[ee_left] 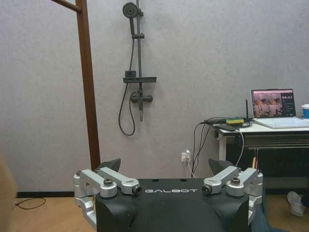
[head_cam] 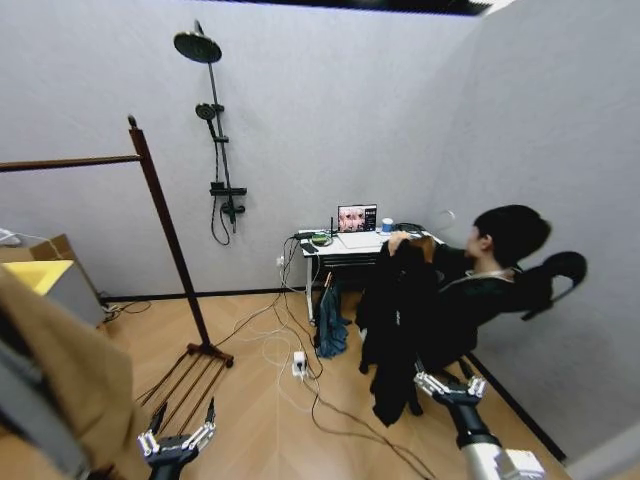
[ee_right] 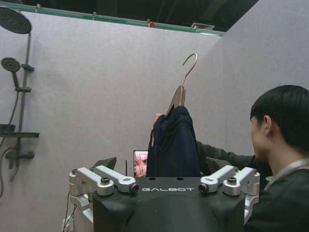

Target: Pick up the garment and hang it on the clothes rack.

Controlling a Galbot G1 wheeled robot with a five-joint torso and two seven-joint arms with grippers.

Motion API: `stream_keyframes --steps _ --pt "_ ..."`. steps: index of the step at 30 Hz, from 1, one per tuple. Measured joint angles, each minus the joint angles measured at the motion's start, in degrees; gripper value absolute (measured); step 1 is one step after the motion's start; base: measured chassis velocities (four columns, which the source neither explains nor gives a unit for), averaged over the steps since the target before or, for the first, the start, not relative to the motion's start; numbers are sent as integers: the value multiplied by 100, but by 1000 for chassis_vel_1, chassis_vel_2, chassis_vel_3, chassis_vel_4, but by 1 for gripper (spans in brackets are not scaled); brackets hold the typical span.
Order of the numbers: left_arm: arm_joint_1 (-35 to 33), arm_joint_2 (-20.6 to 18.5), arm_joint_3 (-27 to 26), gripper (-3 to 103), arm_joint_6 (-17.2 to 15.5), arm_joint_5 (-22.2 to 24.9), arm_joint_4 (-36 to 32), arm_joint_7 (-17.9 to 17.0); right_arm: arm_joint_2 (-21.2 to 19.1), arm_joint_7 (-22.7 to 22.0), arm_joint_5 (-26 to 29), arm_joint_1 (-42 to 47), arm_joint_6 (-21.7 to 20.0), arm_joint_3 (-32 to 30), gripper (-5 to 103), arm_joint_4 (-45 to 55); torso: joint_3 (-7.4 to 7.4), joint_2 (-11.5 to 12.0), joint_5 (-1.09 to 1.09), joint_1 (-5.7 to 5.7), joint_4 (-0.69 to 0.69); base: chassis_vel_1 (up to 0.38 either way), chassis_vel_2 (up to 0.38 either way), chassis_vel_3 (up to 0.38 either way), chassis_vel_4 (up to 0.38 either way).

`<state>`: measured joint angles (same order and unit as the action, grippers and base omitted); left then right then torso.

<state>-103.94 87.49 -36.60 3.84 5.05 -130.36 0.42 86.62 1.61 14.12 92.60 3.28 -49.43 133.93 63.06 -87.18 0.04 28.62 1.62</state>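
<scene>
1. Rack. The tall red-brown wooden clothes rack stands to my left on the wooden floor, with its horizontal top rail running off the left edge of the head view and its slatted base near my left claw. It is well apart from the garment. Risk: carrying the load across that gap gives the long hem room to swing and catch a post or the base slats.

2. Garment. The long black coat hangs on a wooden hanger with a metal hook. A seated person's hand holds it up at the collar, in front of the white desk. The hem hangs close to the floor. Risk: if I close on loose fabric instead of the hanger neck, the coat may slide off the hanger. The hook is also thin and turned sideways to me, so it could miss the rail.

3. Cables. White cables lie across the floor between the desk and the rack. Risk: a trailing hem, or my base, may snag them.

4. Right claw. It is spread wide and empty, just beside the coat's lower part and low relative to the hanger. Risk: rising toward the collar brings it near the person's hand; a pinch is possible.

5. Left claw. It is spread wide, empty, and parked low near the rack base.
</scene>
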Motion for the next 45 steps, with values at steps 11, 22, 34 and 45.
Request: stream_keyframes --steps 11,22,34,45 --pt "0 -1 0 100 0 0 0 0 -914 -588 1660 -918 -1293 -639 100 507 -2 -1 -1 -7 2 -127 118 107 -68" --pt "-1 0 0 100 0 0 0 0 -1381 -888 2145 -1653 -1614 -810 100 -229 -1 -2 -3 -4 1 39 -44 -40 28" --pt "0 0 0 100 0 0 0 -1 -2011 -870 2261 -2344 -1724 -551 100 -790 -1 -1 -4 -2 2 0 0 0 0" --pt "0 0 0 100 0 0 0 0 -2371 -870 2271 -2905 -1758 -290 90 -1490 -1 -1 -4 -2 1 0 0 0 0"
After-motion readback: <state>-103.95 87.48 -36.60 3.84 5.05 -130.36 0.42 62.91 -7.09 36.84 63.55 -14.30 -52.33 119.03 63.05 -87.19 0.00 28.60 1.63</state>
